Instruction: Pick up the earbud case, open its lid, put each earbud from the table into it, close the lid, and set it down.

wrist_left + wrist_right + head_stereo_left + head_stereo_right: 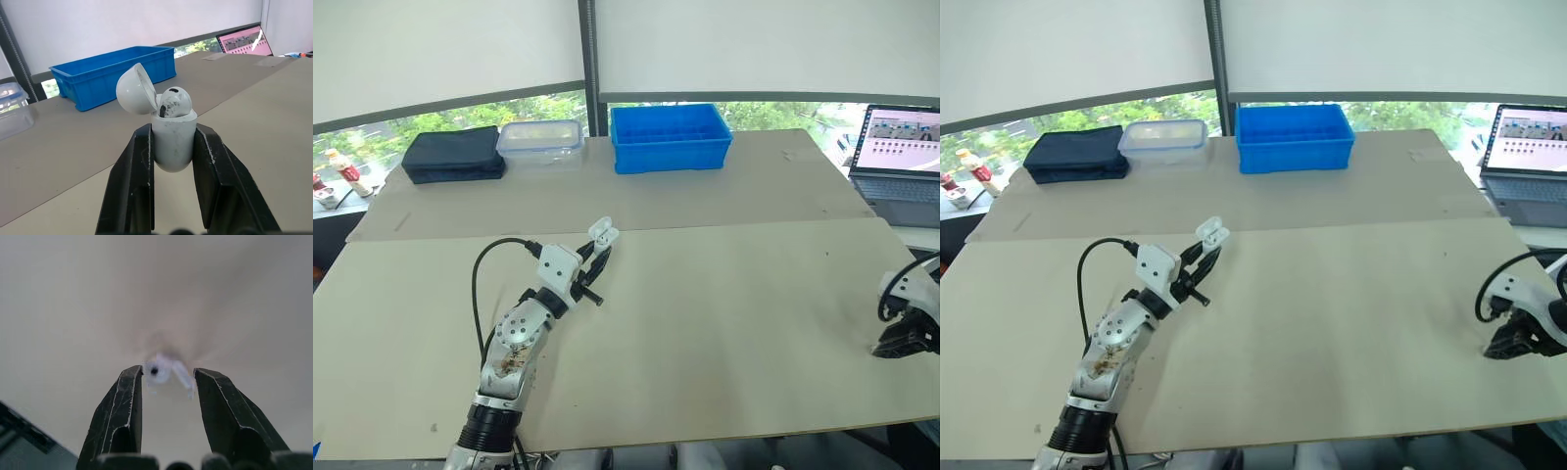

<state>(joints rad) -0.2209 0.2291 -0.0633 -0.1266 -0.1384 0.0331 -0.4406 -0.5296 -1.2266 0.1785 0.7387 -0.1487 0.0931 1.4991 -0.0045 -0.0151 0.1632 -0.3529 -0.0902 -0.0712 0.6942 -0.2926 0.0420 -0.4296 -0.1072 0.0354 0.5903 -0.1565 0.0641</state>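
Note:
My left gripper is shut on the white earbud case, holding it above the left middle of the table. The case's lid is flipped open. One white earbud sits in the case, its head sticking up. My right gripper is low at the table's right edge, pointing down at the surface. In the right wrist view a second white earbud spans the gap between the fingertips, right at the tabletop.
A blue bin, a clear lidded box and a dark pouch line the far side of the table. An open laptop stands at the far right. Between my two arms lies bare tabletop.

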